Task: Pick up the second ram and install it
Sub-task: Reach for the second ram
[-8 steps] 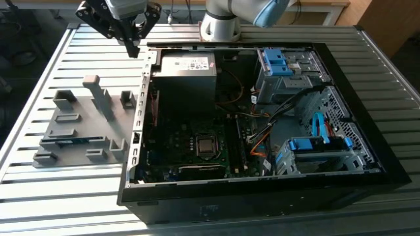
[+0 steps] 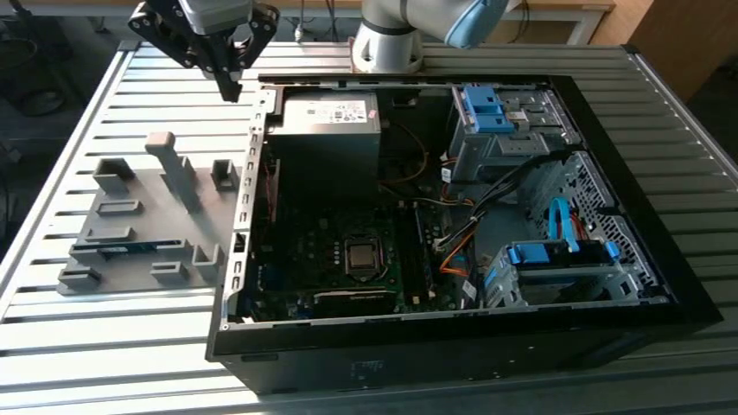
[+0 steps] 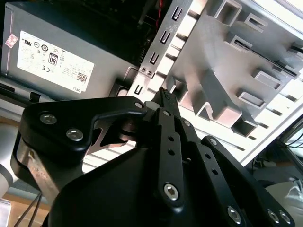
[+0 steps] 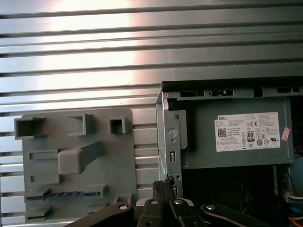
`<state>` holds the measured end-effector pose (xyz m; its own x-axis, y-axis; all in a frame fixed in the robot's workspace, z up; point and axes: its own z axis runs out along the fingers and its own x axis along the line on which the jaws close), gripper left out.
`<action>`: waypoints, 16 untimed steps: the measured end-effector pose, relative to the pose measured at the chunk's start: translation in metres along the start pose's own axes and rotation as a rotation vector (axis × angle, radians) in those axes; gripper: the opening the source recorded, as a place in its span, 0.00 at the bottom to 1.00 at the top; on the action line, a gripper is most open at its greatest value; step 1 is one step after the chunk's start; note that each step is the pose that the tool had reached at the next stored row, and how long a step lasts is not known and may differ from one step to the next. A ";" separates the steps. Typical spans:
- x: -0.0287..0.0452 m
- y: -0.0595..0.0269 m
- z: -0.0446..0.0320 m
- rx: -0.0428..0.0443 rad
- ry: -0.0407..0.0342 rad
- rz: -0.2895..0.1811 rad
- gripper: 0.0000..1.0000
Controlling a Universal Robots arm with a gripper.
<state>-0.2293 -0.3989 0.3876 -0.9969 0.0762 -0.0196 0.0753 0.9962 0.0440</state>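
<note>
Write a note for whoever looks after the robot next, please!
Gripper: shut, holding nothing, above the table by the PC case corner nearest the power supply.
Second ram: lying in a slot of the grey holder, on the exterior view's left of the case.
Done: nothing that shows.
Left: ram not yet picked up, not yet installed.

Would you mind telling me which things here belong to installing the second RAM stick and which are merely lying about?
Part of the job:
the gripper, shut and empty
the second ram, sitting in the grey holder
the motherboard inside the PC case

Just lying about:
the power supply
the drive bays
the cables
</note>
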 end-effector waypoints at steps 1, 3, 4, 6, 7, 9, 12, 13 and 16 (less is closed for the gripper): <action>0.0004 0.0000 0.0000 0.0000 0.0000 0.000 0.11; 0.0013 -0.0001 0.0001 0.0000 0.0000 0.000 0.11; 0.0017 -0.0001 0.0001 0.0000 0.0001 0.000 0.11; 0.0025 -0.0002 0.0002 0.0000 0.0001 0.000 0.11; 0.0030 -0.0002 0.0002 0.0000 0.0001 0.000 0.11; 0.0038 -0.0003 0.0002 0.0000 0.0003 0.000 0.11; 0.0120 -0.0009 0.0005 0.0000 0.0007 0.000 0.11; 0.0124 -0.0010 0.0005 0.0001 0.0008 0.000 0.11; 0.0137 -0.0011 0.0006 0.0001 0.0008 0.000 0.11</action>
<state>-0.2430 -0.3989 0.3866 -0.9969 0.0762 -0.0188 0.0753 0.9962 0.0439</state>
